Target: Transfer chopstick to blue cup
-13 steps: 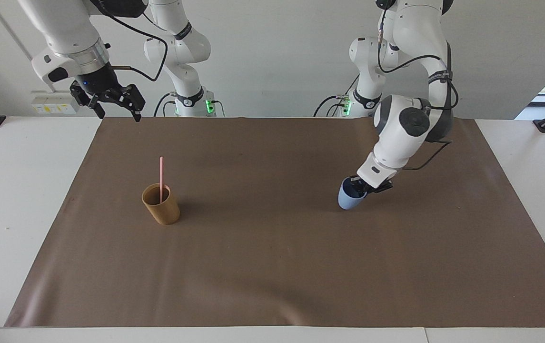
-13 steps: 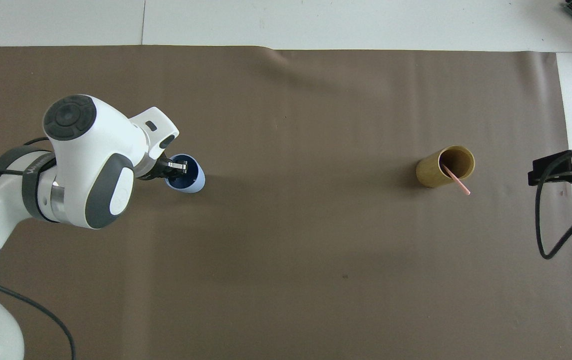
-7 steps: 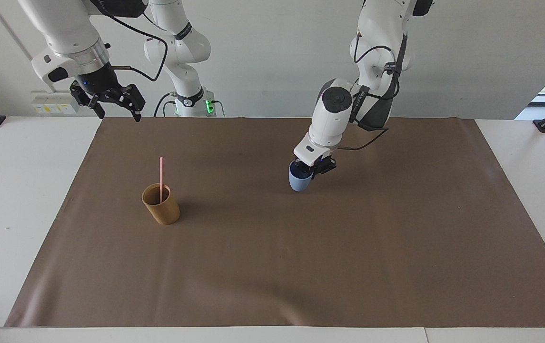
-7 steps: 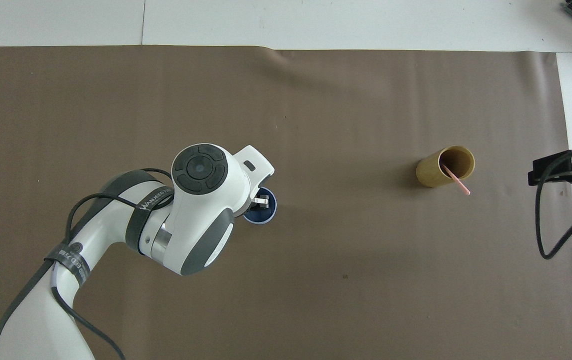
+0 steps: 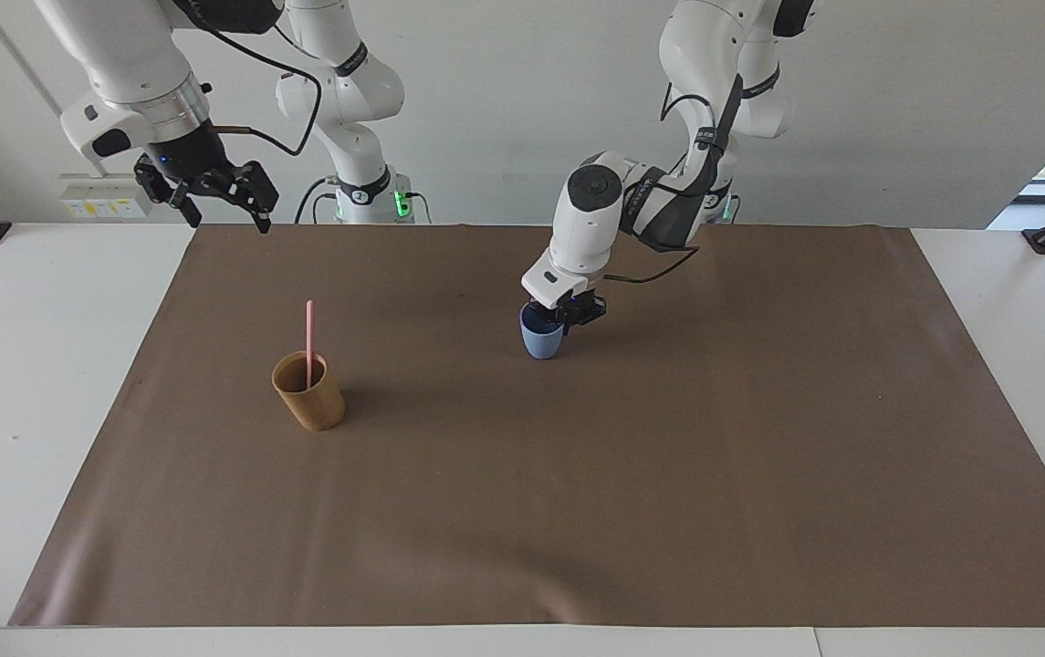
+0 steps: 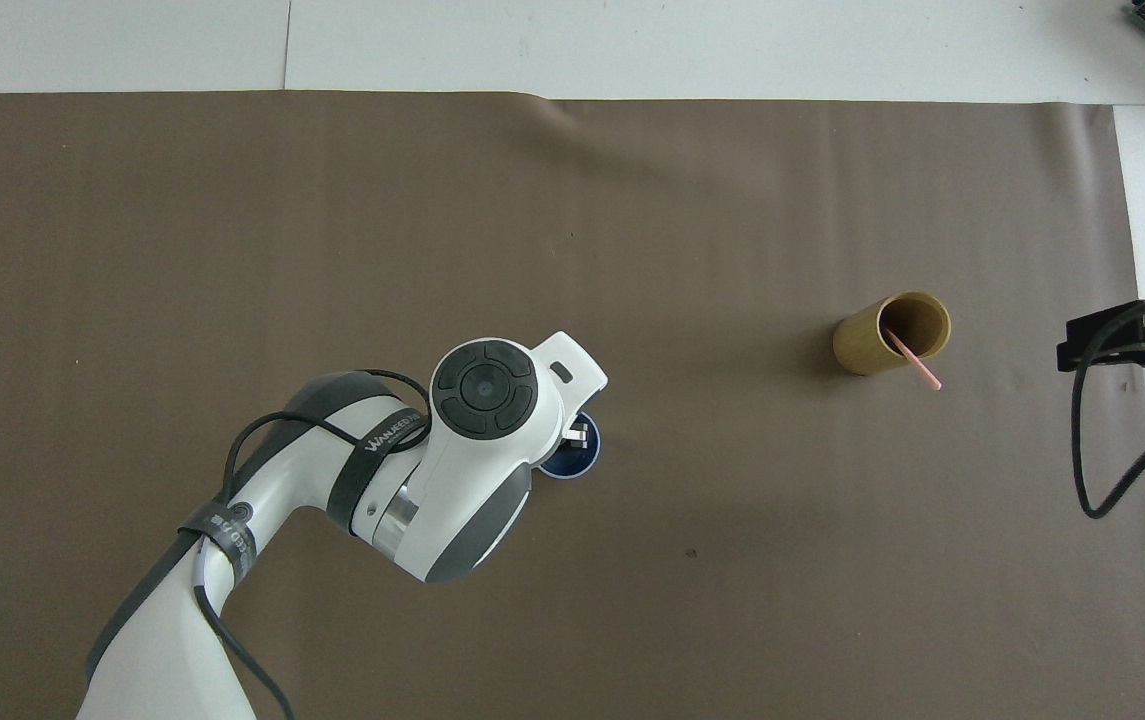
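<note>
Placement of the blue cup [image 5: 540, 341] is the step in hand, judged from the layout. The cup is upright at about the middle of the brown mat [image 5: 577, 502], its base on or just above the mat. The left tool [image 5: 566, 315] is at its rim; whether it grips the rim or merely straddles it cannot be told. To do the step well, the tool should let go only once the rounded base sits flat, then rise straight up so that it does not tip the cup. The chopstick [image 5: 309, 333] stands in the brown cup [image 5: 310, 406]. Its upper half shows above that rim, and it leans against the rim toward four o'clock in the overhead view. There the brown cup lies at roughly two o'clock from the blue cup, well apart from it and toward the right arm's end. The right tool [image 5: 223, 208] waits, spread wide, raised over the mat's edge at that end of the table [image 5: 29, 365]. The blue cup is matte, smooth and tapered, with a dark inside. The brown cup is mustard-coloured, straighter-walled and slightly larger. The chopstick is thin, straight and pale pink. The mat is dull brown with faint ripples.
</note>
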Available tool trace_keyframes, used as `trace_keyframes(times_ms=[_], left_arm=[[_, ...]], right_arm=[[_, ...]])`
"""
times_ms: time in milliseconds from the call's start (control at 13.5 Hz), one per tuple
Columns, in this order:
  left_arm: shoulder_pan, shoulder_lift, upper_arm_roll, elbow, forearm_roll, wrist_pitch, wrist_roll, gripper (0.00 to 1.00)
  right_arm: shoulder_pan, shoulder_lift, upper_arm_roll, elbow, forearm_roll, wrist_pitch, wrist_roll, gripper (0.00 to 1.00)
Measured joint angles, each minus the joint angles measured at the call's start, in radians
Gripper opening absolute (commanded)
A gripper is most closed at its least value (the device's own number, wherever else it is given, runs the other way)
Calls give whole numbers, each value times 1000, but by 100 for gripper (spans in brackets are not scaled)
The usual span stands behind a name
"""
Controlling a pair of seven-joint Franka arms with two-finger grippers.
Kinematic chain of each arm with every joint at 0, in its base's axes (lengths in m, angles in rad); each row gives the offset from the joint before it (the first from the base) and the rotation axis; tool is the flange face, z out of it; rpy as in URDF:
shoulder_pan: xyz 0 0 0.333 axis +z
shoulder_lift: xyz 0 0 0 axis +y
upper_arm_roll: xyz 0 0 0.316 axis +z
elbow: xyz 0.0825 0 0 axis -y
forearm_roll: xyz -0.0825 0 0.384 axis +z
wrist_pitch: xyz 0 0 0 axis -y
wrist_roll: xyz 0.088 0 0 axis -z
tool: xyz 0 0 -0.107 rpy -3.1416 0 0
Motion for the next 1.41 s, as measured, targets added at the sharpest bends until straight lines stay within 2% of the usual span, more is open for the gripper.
trace_keyframes(times_ms=[297, 520, 818, 1041, 1412], left_arm=[[12, -30, 17, 13, 0, 13, 0, 100], [76, -132, 27, 21, 0, -10, 12, 100], [229, -291, 37, 35, 1, -156, 252, 100], [349, -318, 45, 119, 1, -266, 424, 100], [489, -317, 48, 319, 1, -505, 547, 100]], right_arm=[[0, 0, 0, 0, 0, 0, 0, 100], [0, 0, 0, 0, 0, 0, 0, 100], [0, 0, 0, 0, 0, 0, 0, 100], [0, 0, 0, 0, 0, 0, 0, 100], [0, 0, 0, 0, 0, 0, 0, 100]])
